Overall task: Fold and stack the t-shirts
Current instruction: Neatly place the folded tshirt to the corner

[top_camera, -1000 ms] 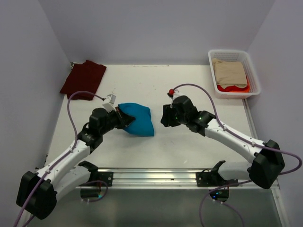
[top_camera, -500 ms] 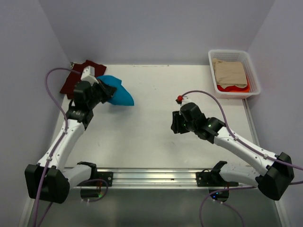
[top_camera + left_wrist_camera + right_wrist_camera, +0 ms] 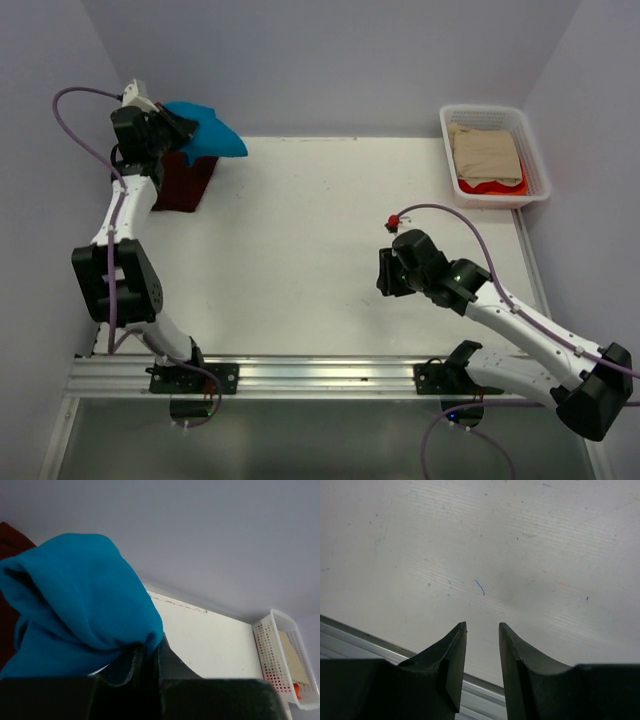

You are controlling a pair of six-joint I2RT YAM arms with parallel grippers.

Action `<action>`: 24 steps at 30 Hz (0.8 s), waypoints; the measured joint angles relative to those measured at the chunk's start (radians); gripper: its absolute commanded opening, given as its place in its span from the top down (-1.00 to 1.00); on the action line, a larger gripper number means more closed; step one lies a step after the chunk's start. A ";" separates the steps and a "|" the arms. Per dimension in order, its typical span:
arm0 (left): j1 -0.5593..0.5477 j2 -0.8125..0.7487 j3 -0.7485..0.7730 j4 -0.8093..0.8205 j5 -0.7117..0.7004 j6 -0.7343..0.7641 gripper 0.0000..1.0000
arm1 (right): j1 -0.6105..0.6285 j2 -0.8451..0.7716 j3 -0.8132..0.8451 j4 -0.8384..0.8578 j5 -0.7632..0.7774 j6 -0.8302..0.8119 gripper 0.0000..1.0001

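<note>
We see the left gripper [image 3: 172,130] at the eleven o'clock corner of the table [image 3: 300,230], its fingers pressed together on a bunched fold of the teal t-shirt [image 3: 208,137]. The shirt is held in the air above the maroon t-shirt [image 3: 186,180], which lies on the table in that same corner. The right gripper [image 3: 482,630] hovers low over bare tabletop toward four o'clock, fingers slightly apart with nothing between them. A white basket [image 3: 495,112] of folded cloth sits at two o'clock.

white basket [image 3: 482,110] far right corner | tan cloth [image 3: 485,153] inside (over red cloth [image 3: 490,187]) | white table [image 3: 300,270]
</note>
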 measured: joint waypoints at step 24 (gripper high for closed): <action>0.190 0.635 0.785 0.072 0.240 -0.084 1.00 | 0.000 -0.016 0.032 -0.173 0.053 0.058 0.38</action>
